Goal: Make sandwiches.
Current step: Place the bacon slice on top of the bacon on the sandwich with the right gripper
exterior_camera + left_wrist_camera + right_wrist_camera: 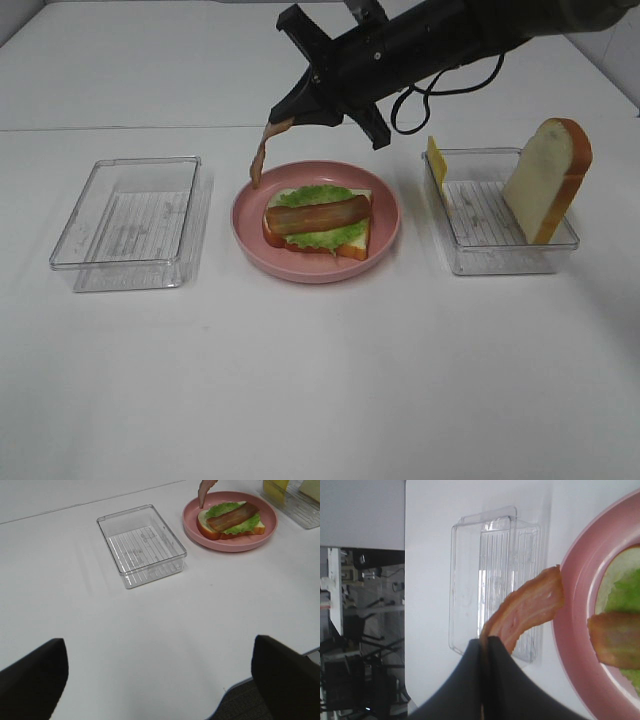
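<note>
The right gripper [283,120] reaches across the middle and is pinched tight on the top end of a bacon strip [260,155], which hangs almost straight down with its free end over the far-left rim of the pink plate [250,228]. The sandwich [318,222] lies on that plate, just to the right of the dangling strip in the high view: a bread slice, lettuce on it, and one bacon strip already laid [318,213] with its long axis running roughly left to right across the bread. To my eye the coming move turns on that: the held strip hangs upright, so it must be carried a little rightward and lowered flat beside its partner. The right arm is the nearer by far. The left gripper [160,680] hovers well back over bare table, fingers spread wide, holding nothing. A second bread slice [545,180] and cheese [436,160] wait in the right-hand clear tray [500,268]
</note>
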